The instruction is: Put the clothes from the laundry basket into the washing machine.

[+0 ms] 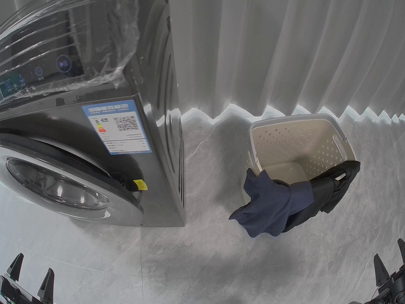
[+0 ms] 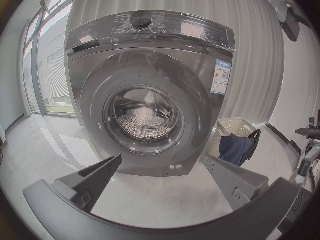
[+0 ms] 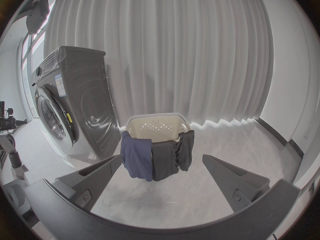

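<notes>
My left pincer (image 2: pixel 160 159) hangs low with its two wedge-shaped grey fingers spread wide and nothing between them. Straight ahead of it, well apart, stands the washing machine (image 1: pixel 126 157), a boxy cabinet of dark, glossy metal. Its round door (image 1: pixel 55 186) is shut: a broad, smooth ring around a domed glass pane, through which the ribbed, perforated steel drum shows. Crinkled clear plastic film (image 1: pixel 71 34) clings to the control panel on top, and a rectangular blue-edged label (image 1: pixel 116 125) sits on the upper front corner nearest my right side. Between my two pincers and farther out, the laundry basket (image 1: pixel 295 136) stands upright on the pale, veined, stone-like floor (image 1: pixel 232 258), just beside the machine's ribbed side panel; it is a cream plastic tub with rounded corners and walls pierced by small cross-shaped holes. A navy garment (image 1: pixel 274 203) of soft, matte cloth drapes over its near rim, and a black garment (image 1: pixel 333 186) hangs touching it on the side toward my right pincer (image 3: pixel 161 159). That pincer faces the basket from well back, fingers equally wide apart and empty. Behind everything falls a white curtain (image 1: pixel 274 43) in deep vertical pleats.
</notes>
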Available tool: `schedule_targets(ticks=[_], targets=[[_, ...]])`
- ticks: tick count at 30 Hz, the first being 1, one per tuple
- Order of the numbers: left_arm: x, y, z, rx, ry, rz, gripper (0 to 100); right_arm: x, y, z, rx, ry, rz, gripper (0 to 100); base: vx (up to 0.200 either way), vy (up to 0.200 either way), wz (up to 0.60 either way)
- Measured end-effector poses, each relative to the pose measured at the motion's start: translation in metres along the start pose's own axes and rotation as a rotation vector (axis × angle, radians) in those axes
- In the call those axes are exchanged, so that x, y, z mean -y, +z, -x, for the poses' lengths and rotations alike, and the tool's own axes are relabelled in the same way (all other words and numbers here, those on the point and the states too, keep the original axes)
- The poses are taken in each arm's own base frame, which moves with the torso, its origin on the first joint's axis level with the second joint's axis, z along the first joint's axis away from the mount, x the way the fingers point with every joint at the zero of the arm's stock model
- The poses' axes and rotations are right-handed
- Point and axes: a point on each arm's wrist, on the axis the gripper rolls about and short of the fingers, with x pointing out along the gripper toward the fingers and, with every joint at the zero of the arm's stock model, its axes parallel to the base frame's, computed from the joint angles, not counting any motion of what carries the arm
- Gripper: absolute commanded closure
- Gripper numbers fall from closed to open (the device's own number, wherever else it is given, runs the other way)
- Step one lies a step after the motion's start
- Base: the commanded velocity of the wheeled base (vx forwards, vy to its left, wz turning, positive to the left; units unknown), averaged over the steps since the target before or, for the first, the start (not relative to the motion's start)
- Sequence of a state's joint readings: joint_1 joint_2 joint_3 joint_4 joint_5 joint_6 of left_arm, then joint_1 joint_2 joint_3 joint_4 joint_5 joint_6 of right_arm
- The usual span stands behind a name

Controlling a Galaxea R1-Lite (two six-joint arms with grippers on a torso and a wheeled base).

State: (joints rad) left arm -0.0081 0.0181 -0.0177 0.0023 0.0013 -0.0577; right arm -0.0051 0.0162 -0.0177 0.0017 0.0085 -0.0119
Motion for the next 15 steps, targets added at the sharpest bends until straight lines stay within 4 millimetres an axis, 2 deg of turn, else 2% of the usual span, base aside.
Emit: schedule_targets(ticks=[15], targets=[[0.0000,0.0000,0.0000,0.000,0.000,0.000,0,0.0000,0.0000,0.0000,0.000,0.000,0.000,0,0.000,0.200,0.00]])
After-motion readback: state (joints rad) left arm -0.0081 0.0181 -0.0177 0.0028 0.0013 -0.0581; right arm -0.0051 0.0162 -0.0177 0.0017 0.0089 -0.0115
